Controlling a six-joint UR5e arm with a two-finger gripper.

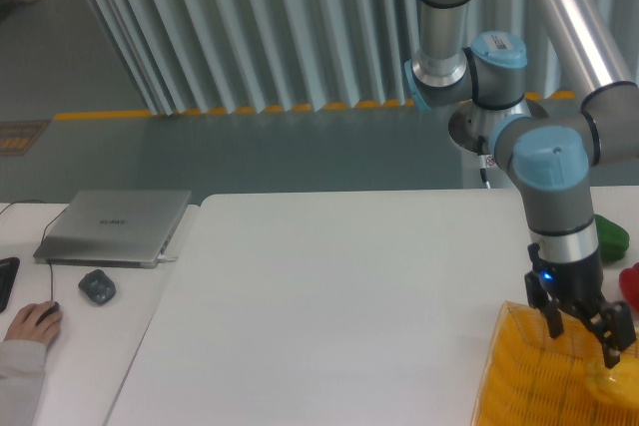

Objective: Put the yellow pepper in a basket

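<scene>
a green pepper [610, 234] and a red pepper [630, 282] lay on the white worktop [339, 286] behind the yellow-orange basket [529, 381]. the pincer [583, 330] hung open over the rim — the yellow pepper [615, 385] lay inside the basket, apart from the fingers.

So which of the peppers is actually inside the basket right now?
The glossy yellow pepper, just visible inside the yellow-orange lattice plastic basket below the gripper. The green pepper and red pepper sit on the white table behind it.
</scene>
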